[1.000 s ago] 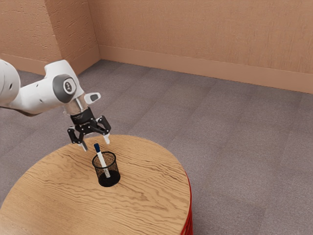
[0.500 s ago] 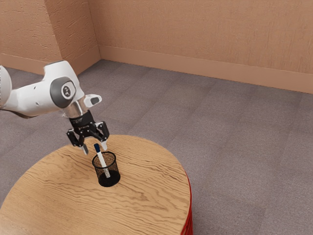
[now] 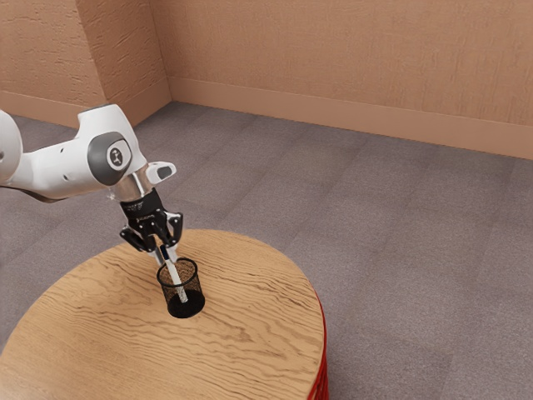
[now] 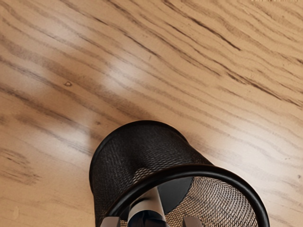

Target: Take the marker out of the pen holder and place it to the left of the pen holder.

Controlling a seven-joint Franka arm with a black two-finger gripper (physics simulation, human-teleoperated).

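Observation:
In the exterior view my gripper (image 3: 166,257) points down at the pen holder's rim, its fingers either side of the marker's upper end. The white marker (image 3: 176,277) leans inside the black mesh pen holder (image 3: 195,303), which stands upright on the round wooden table (image 3: 250,333). At the lower edge of the wrist view, the fingertips of the gripper (image 4: 152,222) flank the marker (image 4: 147,206), whose dark cap has a gap on both sides. The pen holder (image 4: 142,142) surrounds the marker's lower part.
The table's rounded edge (image 3: 320,300) curves toward the exterior view's right, with a red side beneath it. Grey floor (image 3: 400,250) lies beyond, and a tan wall (image 3: 350,58) rises behind.
My hand has come down to the marker's cap, and the fingers have drawn much closer together around it. The marker and pen holder have not visibly moved.

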